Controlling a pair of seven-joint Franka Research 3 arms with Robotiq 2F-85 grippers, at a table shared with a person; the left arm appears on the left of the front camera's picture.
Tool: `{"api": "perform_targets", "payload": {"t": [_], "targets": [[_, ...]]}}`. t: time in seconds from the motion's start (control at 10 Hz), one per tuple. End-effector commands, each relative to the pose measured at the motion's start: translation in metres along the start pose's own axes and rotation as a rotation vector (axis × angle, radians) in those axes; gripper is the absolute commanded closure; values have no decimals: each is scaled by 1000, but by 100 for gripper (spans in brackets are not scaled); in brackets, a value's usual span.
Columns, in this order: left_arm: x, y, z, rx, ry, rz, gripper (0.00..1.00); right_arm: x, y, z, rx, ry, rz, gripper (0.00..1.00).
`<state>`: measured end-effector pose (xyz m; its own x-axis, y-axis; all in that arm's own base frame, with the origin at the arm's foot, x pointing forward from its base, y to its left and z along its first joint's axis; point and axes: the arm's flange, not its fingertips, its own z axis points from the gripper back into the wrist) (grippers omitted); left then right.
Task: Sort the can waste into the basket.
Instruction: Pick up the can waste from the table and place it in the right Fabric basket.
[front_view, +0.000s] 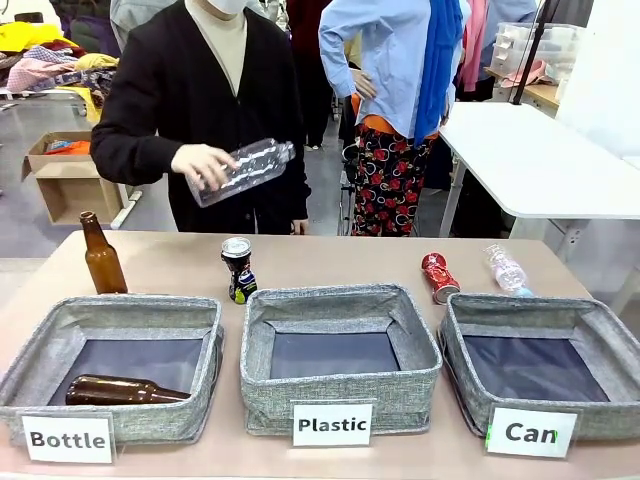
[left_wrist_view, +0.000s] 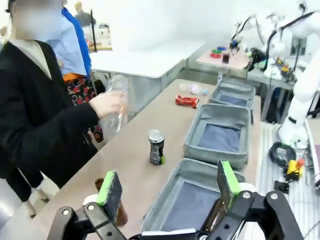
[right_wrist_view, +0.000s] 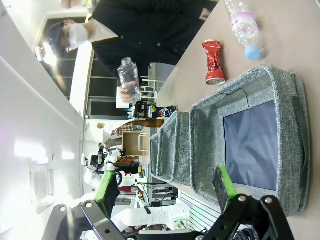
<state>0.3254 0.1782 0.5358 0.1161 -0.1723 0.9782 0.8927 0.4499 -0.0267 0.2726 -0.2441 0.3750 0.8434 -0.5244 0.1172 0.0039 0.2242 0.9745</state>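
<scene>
A black-and-blue Pepsi can (front_view: 238, 270) (left_wrist_view: 156, 147) (right_wrist_view: 162, 111) stands upright on the table behind the gap between the left and middle baskets. A crushed red can (front_view: 439, 277) (left_wrist_view: 186, 101) (right_wrist_view: 214, 62) lies just behind the grey basket (front_view: 455, 345) (left_wrist_view: 232, 90) (right_wrist_view: 210, 130) signed "Can" at the right, which has nothing in it. My left gripper (left_wrist_view: 169, 180) hangs open above the left end of the basket row, far from both cans. Over the front edge of the "Can" basket my right gripper (right_wrist_view: 165, 184) is open too, with nothing between its fingers.
The person across the table holds a clear plastic bottle (front_view: 243, 170) (left_wrist_view: 116, 100) in the air. Another clear bottle (front_view: 507, 268) (right_wrist_view: 242, 27) lies beside the red can. A brown bottle (front_view: 102, 255) stands at the left; another lies in the "Bottle" basket (front_view: 30, 360). The "Plastic" basket (front_view: 340, 305) holds nothing.
</scene>
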Motion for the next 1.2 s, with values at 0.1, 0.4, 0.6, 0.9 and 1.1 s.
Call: {"api": "perform_targets", "payload": {"t": [0.1, 0.4, 0.6, 0.9, 1.1], "targets": [[-42, 34, 32, -50, -91, 55, 0, 0, 0, -2, 17, -11, 29, 0], [-75, 42, 41, -23, -89, 113, 0, 0, 0, -2, 17, -11, 29, 0], [-77, 46, 35, -38, -99, 123, 0, 0, 0, -2, 17, -11, 29, 0], [-46, 45, -26, -5, -60, 150, 0, 0, 0, -2, 17, -11, 29, 0], [-37, 43, -92, 72, 85, 142, 0, 0, 0, -2, 17, -11, 29, 0]]}}
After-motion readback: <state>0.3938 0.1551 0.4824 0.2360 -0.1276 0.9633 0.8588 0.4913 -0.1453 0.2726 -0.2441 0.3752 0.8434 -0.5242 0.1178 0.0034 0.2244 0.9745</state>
